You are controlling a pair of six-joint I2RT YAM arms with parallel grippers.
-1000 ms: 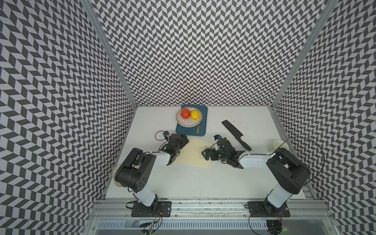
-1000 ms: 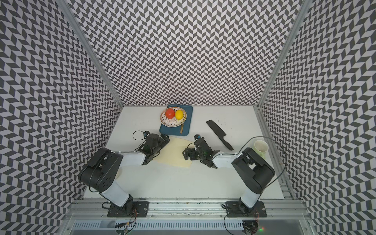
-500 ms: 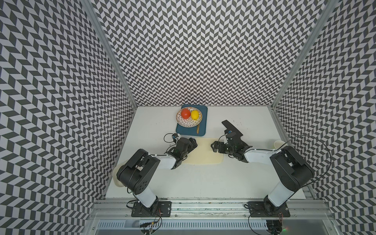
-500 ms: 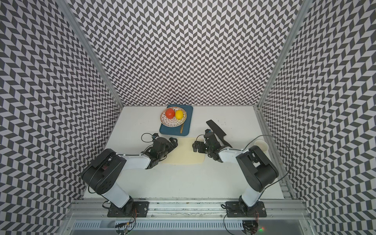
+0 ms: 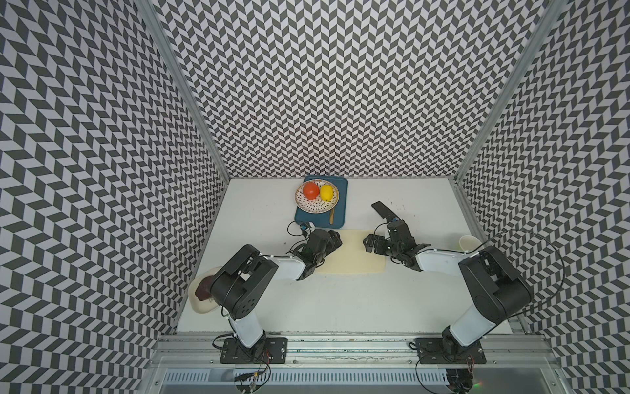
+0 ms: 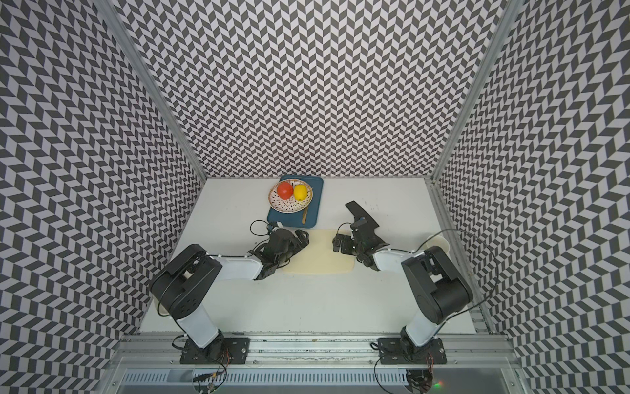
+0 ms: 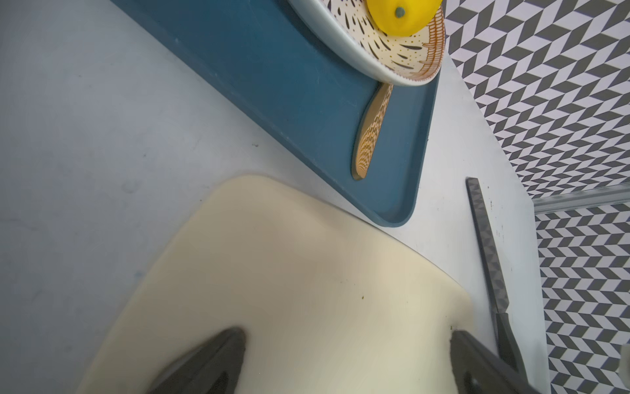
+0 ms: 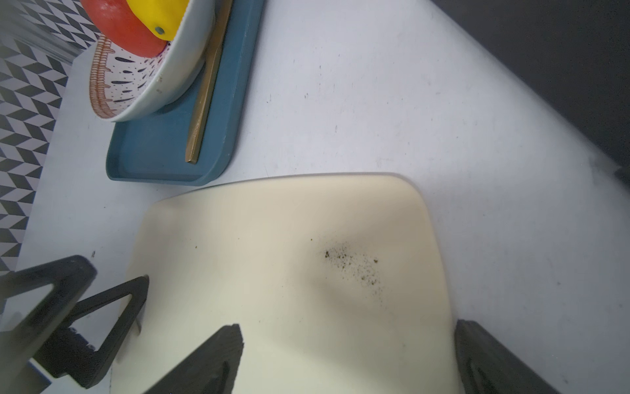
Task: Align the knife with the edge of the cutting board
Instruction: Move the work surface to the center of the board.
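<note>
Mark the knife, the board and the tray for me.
knife (image 5: 382, 209): in a top view, on the exposed end of the blade.
board (image 5: 351, 254): in a top view, on its bare middle.
tray (image 5: 318, 220): in a top view, on the bare floor near its front edge.

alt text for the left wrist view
The open left gripper touches a cream cutting board; a black knife lies on the table beside the board, not touching it. Beyond sits a blue tray with a lemon in a bowl and a wooden utensil.
</note>
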